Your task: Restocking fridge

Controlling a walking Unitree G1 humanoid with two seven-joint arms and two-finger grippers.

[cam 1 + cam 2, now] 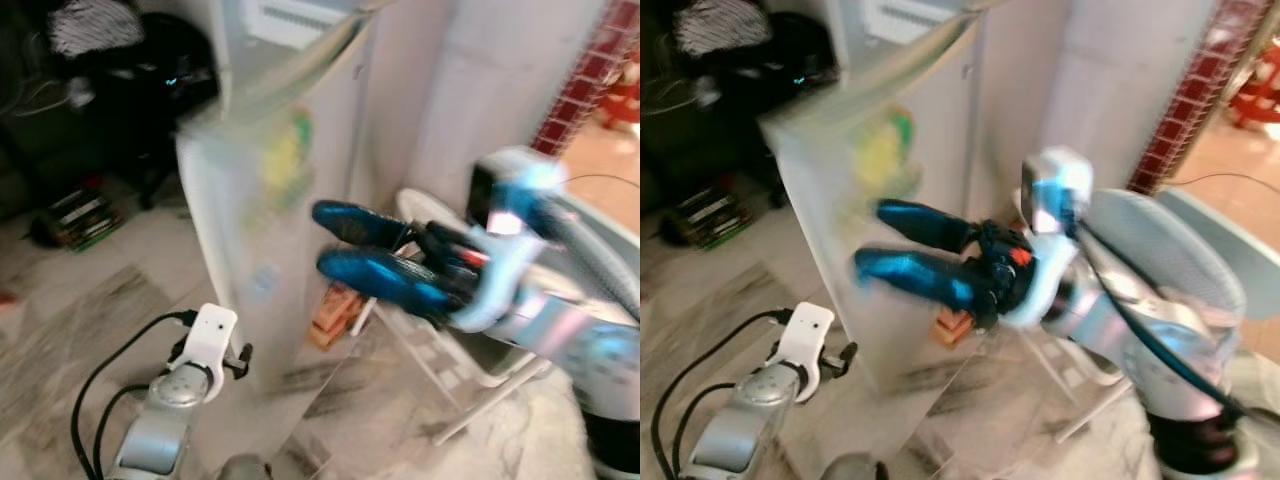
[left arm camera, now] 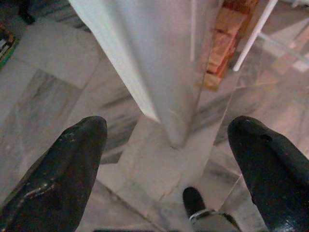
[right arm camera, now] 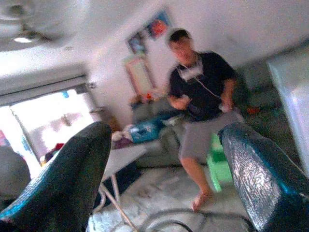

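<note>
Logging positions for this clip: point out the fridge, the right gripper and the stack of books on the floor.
fridge (image 1: 240,230), left eye view, on its pale front face.
right gripper (image 1: 335,240), left eye view, midway between its fingertips.
stack of books (image 1: 78,215), left eye view, on the stack's middle.

One white fridge (image 1: 265,230), door open. Two robot arms — one right gripper (image 1: 345,247) raised, two black fingers apart; one left gripper (image 2: 169,159) low, two fingers spread over marble floor (image 2: 53,101). One person (image 3: 200,104) in dark shirt, standing. One stack of books (image 1: 80,215) on floor — exact number of books unclear through blur.
</note>
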